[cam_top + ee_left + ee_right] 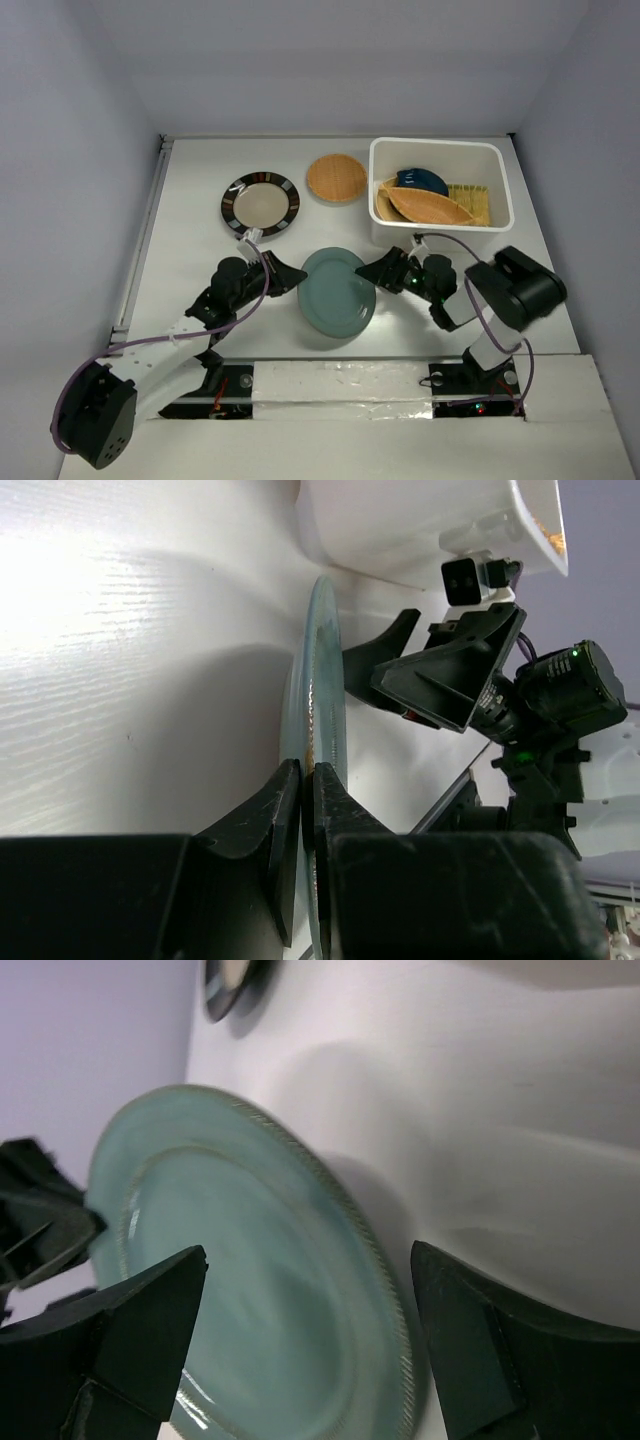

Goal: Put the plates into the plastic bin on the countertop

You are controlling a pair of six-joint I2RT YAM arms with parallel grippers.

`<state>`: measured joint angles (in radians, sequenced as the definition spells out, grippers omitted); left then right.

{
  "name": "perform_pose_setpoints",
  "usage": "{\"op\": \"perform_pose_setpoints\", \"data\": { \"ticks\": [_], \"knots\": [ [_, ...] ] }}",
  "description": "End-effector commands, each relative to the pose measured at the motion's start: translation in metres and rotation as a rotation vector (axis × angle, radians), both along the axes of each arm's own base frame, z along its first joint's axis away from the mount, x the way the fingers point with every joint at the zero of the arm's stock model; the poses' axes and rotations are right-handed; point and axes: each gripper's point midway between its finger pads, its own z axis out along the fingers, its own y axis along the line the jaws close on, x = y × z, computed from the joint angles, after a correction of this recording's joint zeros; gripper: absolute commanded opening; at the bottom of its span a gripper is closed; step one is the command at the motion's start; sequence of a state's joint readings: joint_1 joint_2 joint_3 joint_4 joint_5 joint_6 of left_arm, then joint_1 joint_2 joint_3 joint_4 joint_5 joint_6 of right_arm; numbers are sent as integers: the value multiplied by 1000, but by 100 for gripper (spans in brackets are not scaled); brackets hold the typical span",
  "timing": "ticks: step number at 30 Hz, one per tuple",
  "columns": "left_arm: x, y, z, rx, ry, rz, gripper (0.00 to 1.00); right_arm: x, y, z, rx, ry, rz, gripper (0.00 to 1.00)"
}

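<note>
Top external view: where's the teal plate [338, 292]?
— Mid-countertop [200, 180], toward its near edge; the left gripper [307, 780] is pinching its left rim.
— The right gripper [308, 1255]?
— Jaws wide, either side of the right rim, just before the plastic bin [440, 143].

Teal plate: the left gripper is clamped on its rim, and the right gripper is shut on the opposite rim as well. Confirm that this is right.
Not quite. The right gripper is open, not shut: the right wrist view shows its two fingers standing wide apart, on either side of the rim of the teal plate. The rest holds: the left gripper is clamped on the rim.
</note>
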<state>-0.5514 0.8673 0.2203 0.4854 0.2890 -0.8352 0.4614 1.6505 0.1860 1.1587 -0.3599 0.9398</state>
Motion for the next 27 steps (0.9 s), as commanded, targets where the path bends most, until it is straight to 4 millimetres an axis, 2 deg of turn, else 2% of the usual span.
{"op": "perform_pose_setpoints", "data": {
  "ticks": [1,4,6,10,13,18,20,24,27],
  "knots": [
    [2,-7,31,-78,-89,-38,0,-20,22,-9,66,7,77,89],
    [3,-7,33,-72,-96,-34,0,-31,33,-4,124,-13,99,84],
    [4,-6,35,-69,-102,-29,0,-29,29,3,144,-33,58,82],
    [5,-1,33,-48,-103,-9,0,-46,33,9,136,-51,74,78],
    [6,2,30,-20,-99,8,0,-51,37,21,148,-88,79,69],
    [9,8,24,16,-93,38,0,-60,46,50,204,-163,121,49],
    [10,11,24,26,-96,50,0,-60,47,54,200,-179,125,39],
    [8,13,19,31,-94,56,0,-66,55,75,218,-237,167,28],
    [5,13,14,28,-88,50,0,-67,55,97,248,-293,172,15]
  ]
}}
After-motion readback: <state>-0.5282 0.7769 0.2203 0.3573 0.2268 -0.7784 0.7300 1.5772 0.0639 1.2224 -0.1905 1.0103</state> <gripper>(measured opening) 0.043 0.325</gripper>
